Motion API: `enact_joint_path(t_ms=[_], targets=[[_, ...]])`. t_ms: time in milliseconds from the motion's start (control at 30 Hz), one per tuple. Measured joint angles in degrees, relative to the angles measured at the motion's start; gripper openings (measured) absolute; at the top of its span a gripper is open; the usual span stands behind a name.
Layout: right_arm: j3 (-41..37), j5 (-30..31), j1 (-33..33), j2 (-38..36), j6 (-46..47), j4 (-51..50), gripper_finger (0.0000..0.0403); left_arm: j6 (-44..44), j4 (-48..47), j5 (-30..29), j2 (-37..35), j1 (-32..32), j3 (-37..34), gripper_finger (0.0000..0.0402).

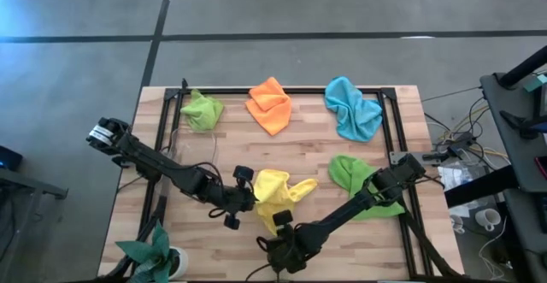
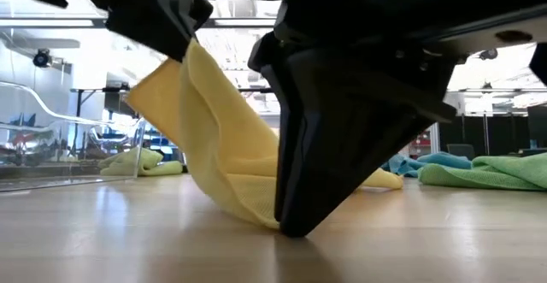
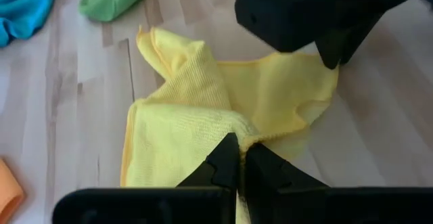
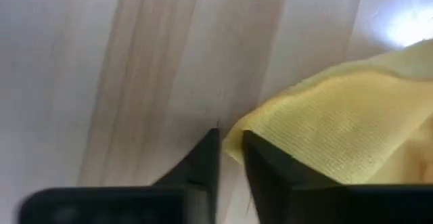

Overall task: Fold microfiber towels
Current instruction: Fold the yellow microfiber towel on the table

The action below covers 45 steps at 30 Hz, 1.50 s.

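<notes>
Both grippers are working the yellow towel (image 1: 275,193) at the table's (image 1: 342,159) front centre.
Left gripper (image 3: 241,158) is pinching a raised fold, fingers closed. Right gripper (image 4: 230,149) is standing nearly closed at the towel's corner; only the low view shows its tip touching the tabletop.

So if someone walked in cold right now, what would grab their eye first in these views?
Most likely the yellow towel at the table's front centre, rumpled and pinched from both sides: the left claw is shut on one edge, while the right claw is at a corner near the table's front edge. Next, the bright cloths behind it: lime green, orange, light blue and darker green.
</notes>
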Motion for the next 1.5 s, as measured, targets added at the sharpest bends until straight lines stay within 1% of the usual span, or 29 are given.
enact_joint_path(t_ms=[67, 200, 300, 433, 600, 667, 733, 833, 967, 1133, 1233, 1333, 1433, 1500], targets=[[0.0, 0.0, -0.2, 0.0, 0.4, -0.1, 0.0016, 0.0, 0.1, 0.6, -0.6, 0.0, -0.1, 0.0000], [1.9, 0.5, -0.2, -0.1, 0.5, -1.8, 0.0010, -0.1, -0.7, 2.3, -2.1, -0.5, 0.0, 0.0000], [4.3, 1.3, -0.2, -1.2, 0.3, -6.9, 0.0009, 0.0, -0.4, 3.1, -4.2, -1.5, 0.9, 0.0000], [8.0, 5.5, 0.6, -5.6, 1.0, -13.6, 0.0009, 0.0, -0.6, 3.3, -7.3, -2.4, 1.6, 0.0000], [9.8, 9.0, 2.0, -8.5, 1.7, -17.3, 0.0009, 0.0, -2.9, 3.3, -9.0, -3.3, 3.3, 0.0000], [10.7, 10.6, 2.4, -10.9, 1.9, -18.5, 0.0009, 0.0, -4.7, 3.2, -9.2, -3.5, 4.9, 0.0000], [11.5, 11.9, 3.0, -13.5, 2.3, -18.7, 0.0009, 0.0, -6.5, 3.3, -9.2, -3.8, 6.9, 0.0000], [12.3, 12.1, 4.1, -16.4, 3.8, -20.8, 0.0009, 0.2, -9.7, 3.3, -9.2, -4.2, 10.8, 0.0000], [13.9, 13.5, 5.2, -21.5, 3.1, -22.0, 0.0009, 0.0, -15.1, 3.9, -9.2, -4.3, 17.5, 0.0000], [14.8, 15.1, 5.1, -29.6, 3.2, -23.8, 0.0009, 0.0, -22.7, 4.1, -9.1, -4.2, 27.1, 0.0000], [14.5, 16.1, 4.3, -33.3, 2.6, -24.0, 0.0009, 0.4, -25.6, 4.0, -9.2, -3.7, 31.2, 0.0000], [13.4, 17.5, 2.2, -36.2, 3.4, -26.6, 0.0009, 1.6, -26.3, 3.9, -9.3, -1.7, 30.8, 0.0000], [10.3, 17.7, -0.8, -36.5, 7.0, -32.9, 0.0008, 1.6, -26.3, 3.6, -8.5, 2.0, 27.1, 0.0000], [6.2, 17.5, -2.9, -36.1, 8.3, -35.7, 0.0008, 1.6, -25.8, 3.6, -7.9, 4.8, 23.5, 0.0000]])
